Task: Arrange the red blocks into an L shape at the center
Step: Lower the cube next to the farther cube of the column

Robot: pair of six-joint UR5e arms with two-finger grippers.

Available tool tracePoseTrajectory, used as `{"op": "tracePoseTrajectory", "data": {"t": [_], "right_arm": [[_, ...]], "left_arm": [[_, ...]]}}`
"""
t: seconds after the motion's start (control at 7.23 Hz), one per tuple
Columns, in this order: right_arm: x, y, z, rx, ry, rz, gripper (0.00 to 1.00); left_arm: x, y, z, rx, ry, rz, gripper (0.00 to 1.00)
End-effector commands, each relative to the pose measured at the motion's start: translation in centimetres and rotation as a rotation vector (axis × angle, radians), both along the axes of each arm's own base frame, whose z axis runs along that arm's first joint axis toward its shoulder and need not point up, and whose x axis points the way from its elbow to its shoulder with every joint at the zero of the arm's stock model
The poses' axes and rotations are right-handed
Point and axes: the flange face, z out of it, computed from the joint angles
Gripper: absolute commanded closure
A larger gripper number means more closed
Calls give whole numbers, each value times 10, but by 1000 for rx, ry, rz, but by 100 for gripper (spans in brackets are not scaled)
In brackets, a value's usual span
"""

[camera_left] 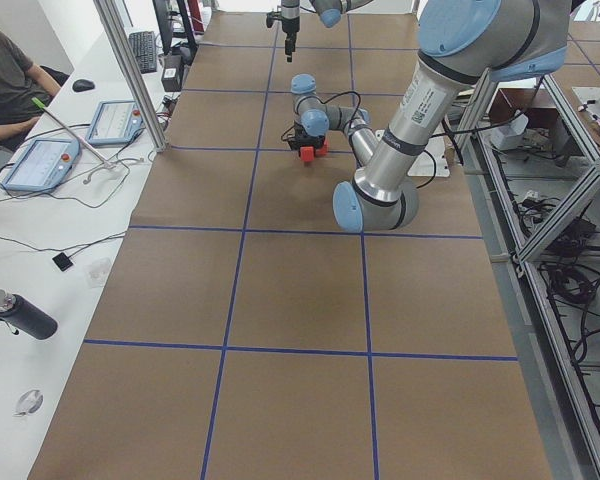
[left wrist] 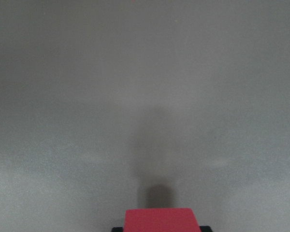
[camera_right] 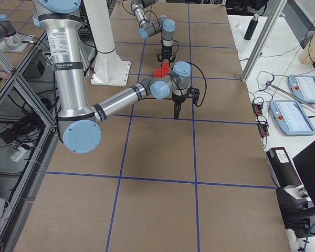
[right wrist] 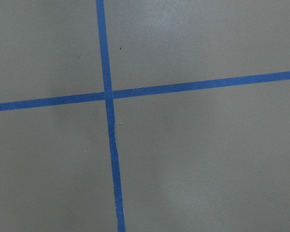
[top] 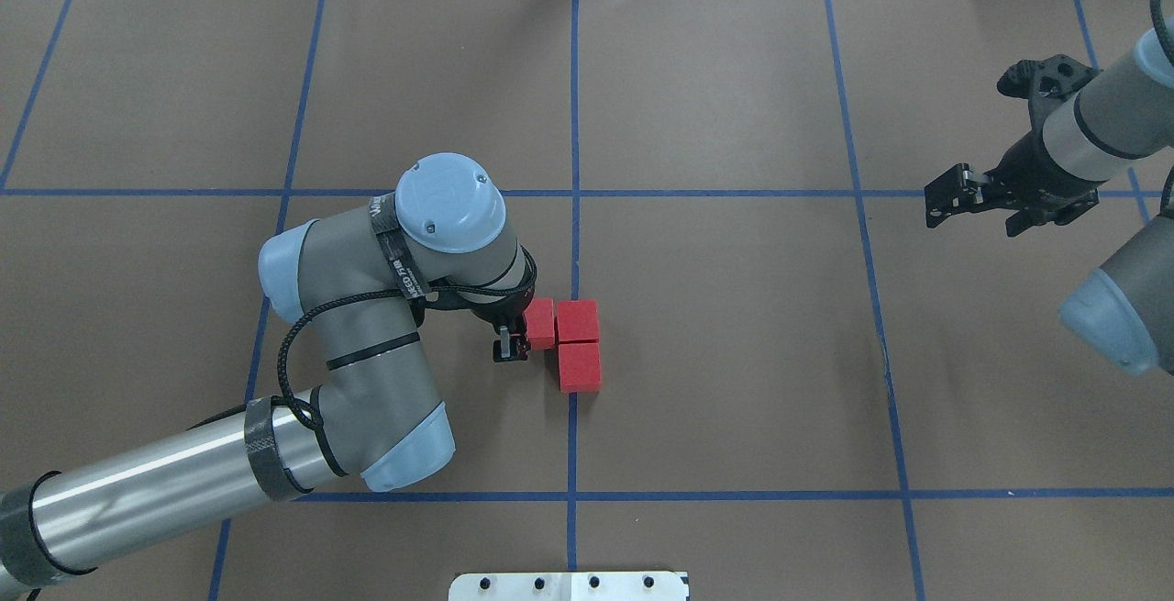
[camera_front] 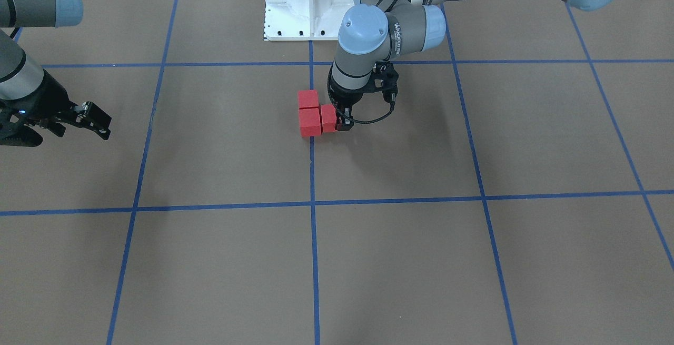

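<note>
Three red blocks sit together at the center, by the middle blue tape line point(top: 574, 243). Two of them point(top: 578, 320) point(top: 580, 366) touch in a column along the line. The third red block point(top: 541, 323) lies against the side of the far one, so the three form an L. My left gripper point(top: 512, 344) stands low over the table, shut on this third block, which shows between the fingers in the left wrist view point(left wrist: 159, 220). In the front view the same blocks point(camera_front: 309, 122) show beside my left gripper point(camera_front: 343, 122). My right gripper point(top: 947, 197) hangs open and empty far to the right.
The white robot base plate point(camera_front: 308, 5) stands at the near table edge behind the blocks. Blue tape lines point(right wrist: 108, 94) cross under my right wrist. The left arm's elbow point(top: 404, 454) reaches over the table's left half.
</note>
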Motion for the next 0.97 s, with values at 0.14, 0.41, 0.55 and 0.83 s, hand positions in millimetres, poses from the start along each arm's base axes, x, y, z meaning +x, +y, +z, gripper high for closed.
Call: {"op": "tracePoseTrajectory", "data": {"t": [0.14,0.41,0.55,0.83], "right_arm": [[0,0,0,-1,-1,-1,0],[0,0,-1,0,-2,-1,0],[0,0,-1,1,-2,-1,0],[0,0,-1,1,-2,-1,0]], "left_arm": [[1,0,1,2,-3,-3,100],[3,-1,0,2,-4,-3,100],[7,-3,-2,0,-7,-3,100],[9,-5,-4,-1,-8,-3,100]]}}
